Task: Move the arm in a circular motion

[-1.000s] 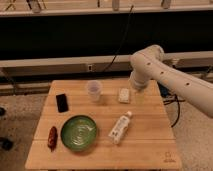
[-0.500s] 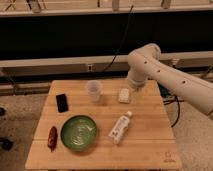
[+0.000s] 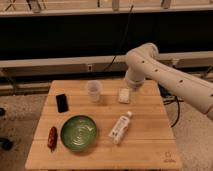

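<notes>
The arm (image 3: 167, 76) was extended in from beyond the right-hand side of the table (image 3: 150, 147). Its bulbous joint was raised over the table's far right corner, and its last segment was directed down toward the table's far edge. The gripper (image 3: 132, 86) was located at the lower end of that segment, high above the far part of the table. Its opening, and whether anything was held, could not be determined.

A small white block (image 3: 123, 95) was set on the table's far part, well below the gripper. A clear cup (image 3: 93, 91) and a black slab (image 3: 62, 102) were placed toward the table's far left. A green bowl (image 3: 78, 132), a white bottle (image 3: 121, 128) and a reddish item (image 3: 52, 138) were laid along the table's near part.

No mark of the circular path was left on the table, so the completed share could not be established. The arm was judged to be at the far point of a loop over the table, with the remainder of the circle to be treated as outstanding.
</notes>
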{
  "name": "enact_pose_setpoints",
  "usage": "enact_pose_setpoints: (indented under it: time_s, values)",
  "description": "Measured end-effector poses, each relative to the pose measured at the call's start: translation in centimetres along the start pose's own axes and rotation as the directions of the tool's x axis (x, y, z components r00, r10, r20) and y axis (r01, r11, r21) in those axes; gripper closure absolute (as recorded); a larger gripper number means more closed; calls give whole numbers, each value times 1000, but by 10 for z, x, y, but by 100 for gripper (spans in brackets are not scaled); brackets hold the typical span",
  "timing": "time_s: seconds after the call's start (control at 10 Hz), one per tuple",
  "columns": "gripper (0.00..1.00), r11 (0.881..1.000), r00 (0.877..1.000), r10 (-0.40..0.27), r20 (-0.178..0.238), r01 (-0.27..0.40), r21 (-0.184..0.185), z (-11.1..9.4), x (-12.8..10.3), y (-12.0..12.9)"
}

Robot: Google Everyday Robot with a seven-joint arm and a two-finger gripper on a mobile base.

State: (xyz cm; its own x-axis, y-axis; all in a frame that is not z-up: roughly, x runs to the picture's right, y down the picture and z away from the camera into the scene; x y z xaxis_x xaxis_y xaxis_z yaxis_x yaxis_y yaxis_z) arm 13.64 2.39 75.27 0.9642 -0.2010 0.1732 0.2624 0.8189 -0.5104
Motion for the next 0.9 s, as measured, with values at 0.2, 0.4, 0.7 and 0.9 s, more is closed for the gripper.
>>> enact_pose_setpoints:
  time_s: [0.2, 0.4, 0.7, 0.9]
  values:
    - [20, 1000, 1000, -4, 0, 4, 1, -1, -3, -1]
    - [20, 1000, 1000, -14, -2, 14, 0, -2, -10, -2]
    - [20, 1000, 1000, -16, -4, 16, 2, -4, -16, 1]
    - [20, 1000, 1000, -17, -2, 17, 2, -5, -18, 3]
